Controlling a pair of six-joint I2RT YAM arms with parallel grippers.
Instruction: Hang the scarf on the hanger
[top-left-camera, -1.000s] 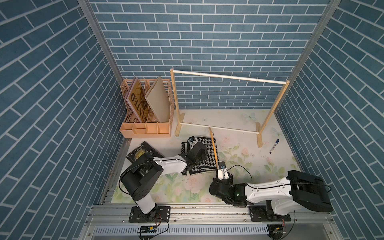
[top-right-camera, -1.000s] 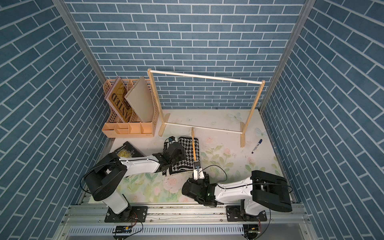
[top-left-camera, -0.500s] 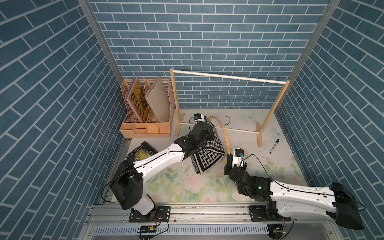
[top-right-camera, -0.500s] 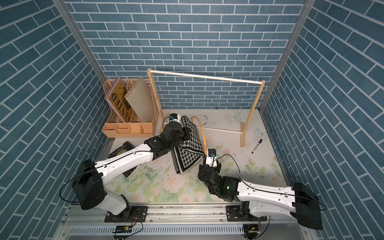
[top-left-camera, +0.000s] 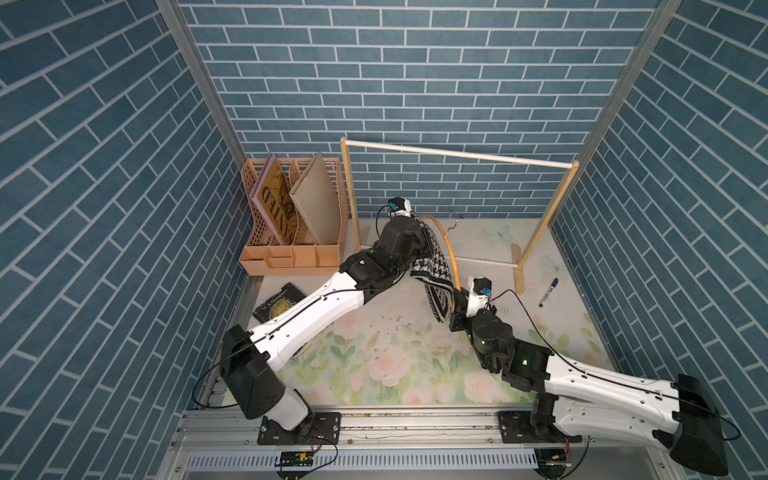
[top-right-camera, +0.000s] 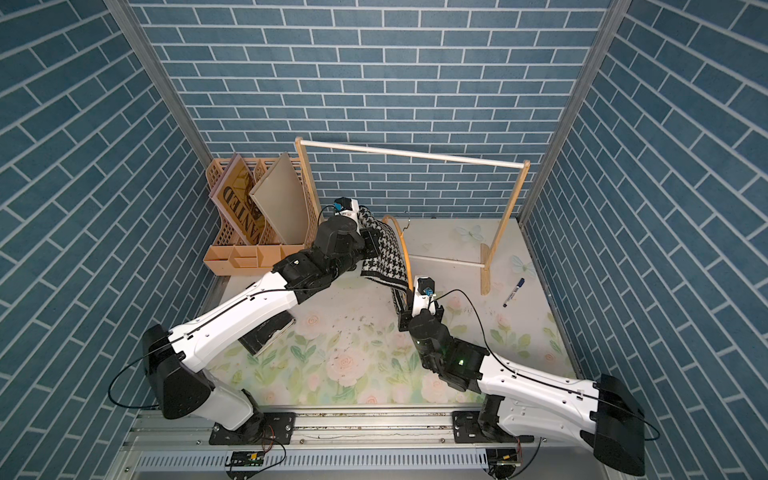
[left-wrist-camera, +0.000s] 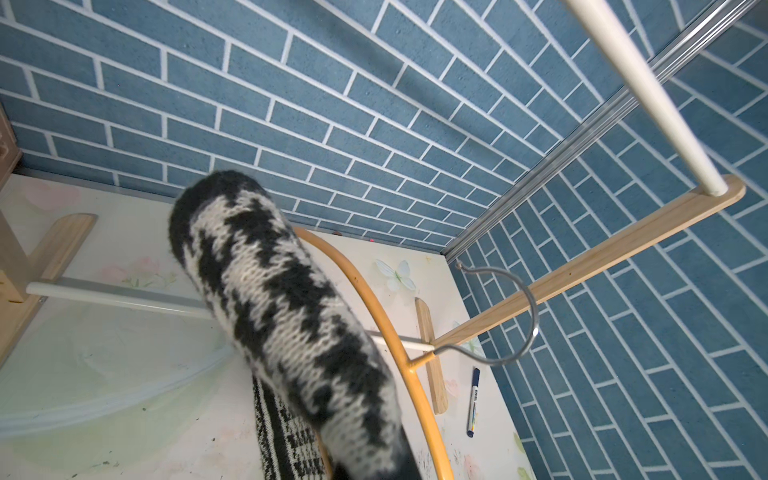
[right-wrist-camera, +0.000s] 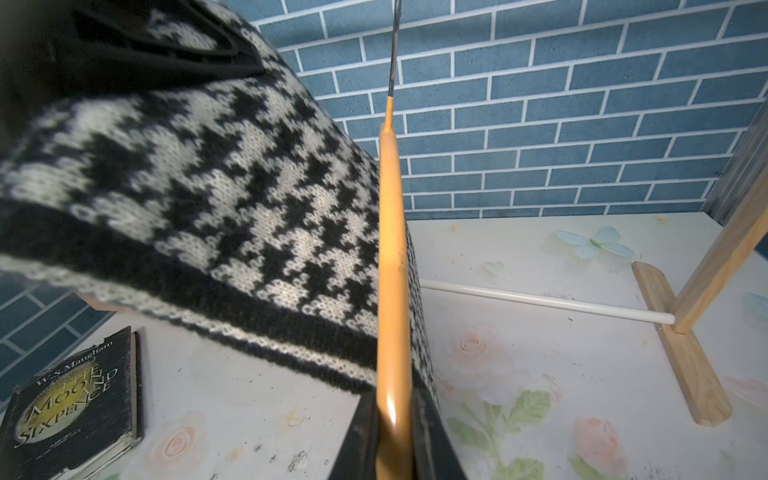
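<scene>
Two grips: left jaws clench the scarf (top-left-camera: 432, 268), right jaws clamp the hanger (right-wrist-camera: 390, 249) just beside it.

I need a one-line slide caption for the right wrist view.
Fingers of the right gripper clamp the hanger edge-on, the houndstooth scarf behind it, a book lying on the table.

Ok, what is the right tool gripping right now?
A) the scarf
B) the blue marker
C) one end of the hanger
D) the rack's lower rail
C: in the right wrist view the right tool is shut on the end of the orange-wood hanger, while the marker lies well clear of it.
</scene>
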